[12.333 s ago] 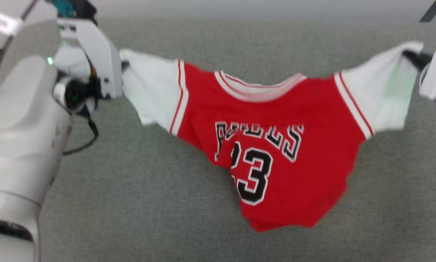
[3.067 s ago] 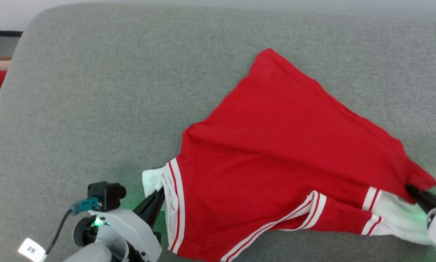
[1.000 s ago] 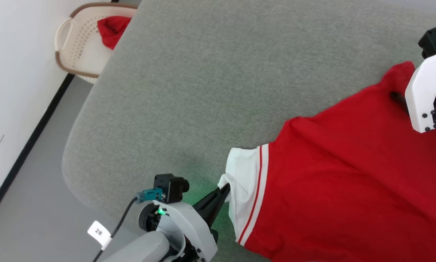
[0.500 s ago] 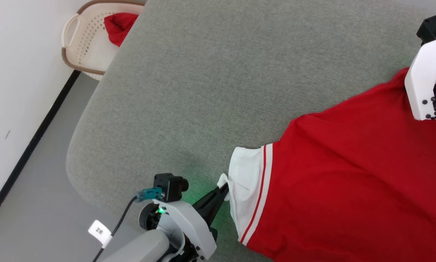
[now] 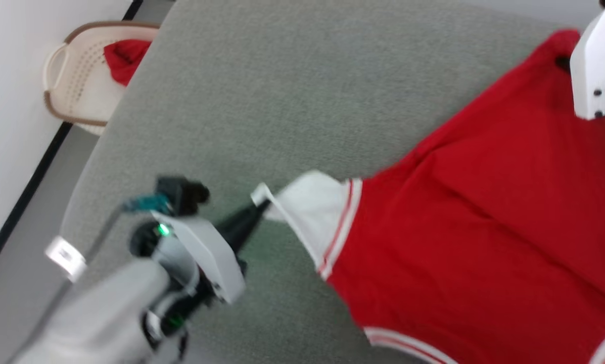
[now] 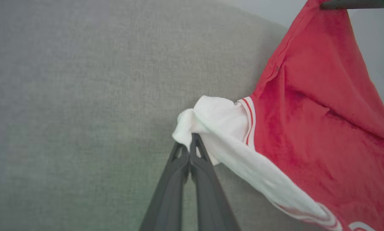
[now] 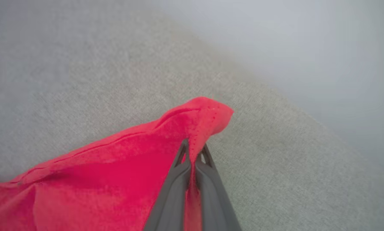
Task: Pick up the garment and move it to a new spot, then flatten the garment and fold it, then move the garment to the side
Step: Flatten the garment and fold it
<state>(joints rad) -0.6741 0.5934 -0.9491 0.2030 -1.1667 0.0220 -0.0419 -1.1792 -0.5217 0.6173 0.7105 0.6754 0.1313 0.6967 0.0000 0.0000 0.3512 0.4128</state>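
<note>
Garment (image 5: 474,227), one; left fingers (image 6: 172,189) on sleeve (image 5: 312,212), right fingers (image 7: 175,192) on hem (image 7: 208,112).

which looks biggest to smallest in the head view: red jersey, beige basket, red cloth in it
red jersey with white sleeves
beige perforated plastic basket
plain red cloth inside it
The last two sit farther off, which shrinks them.

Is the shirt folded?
Not folded: the shirt is stretched between two shut tools, left tool on its white sleeve, right tool on a red corner.
</note>
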